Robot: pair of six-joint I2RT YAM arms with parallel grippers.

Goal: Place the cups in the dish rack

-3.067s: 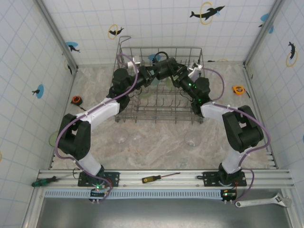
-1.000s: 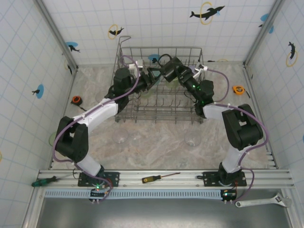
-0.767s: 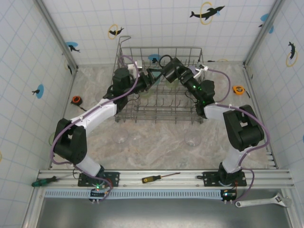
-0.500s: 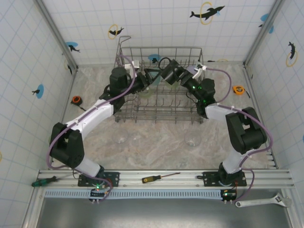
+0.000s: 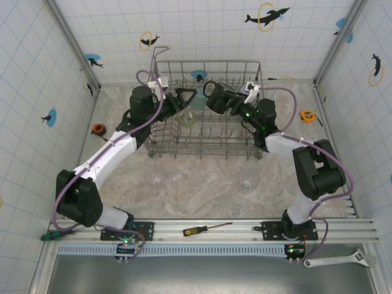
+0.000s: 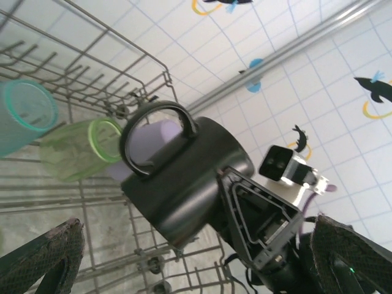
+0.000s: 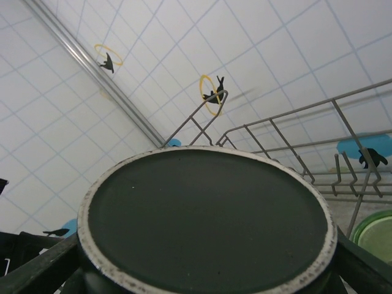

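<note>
The mug (image 6: pixel 184 177) is black and cylindrical with a loop handle, held in the right gripper (image 5: pixel 215 99) above the rack (image 5: pixel 205 147). The left gripper (image 5: pixel 185 98) is spread wide beside the mug.

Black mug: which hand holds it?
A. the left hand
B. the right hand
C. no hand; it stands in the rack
B: the right hand grips the mug near its base, and the left hand is open beside it.

this is looking like a robotics lab cell. printed walls (image 5: pixel 202 37) (fish stickers (image 5: pixel 267 15)) are enclosing the table (image 5: pixel 208 177), and a screwdriver (image 5: pixel 199 230) is lying on its aluminium rail (image 5: pixel 245 228).
</note>
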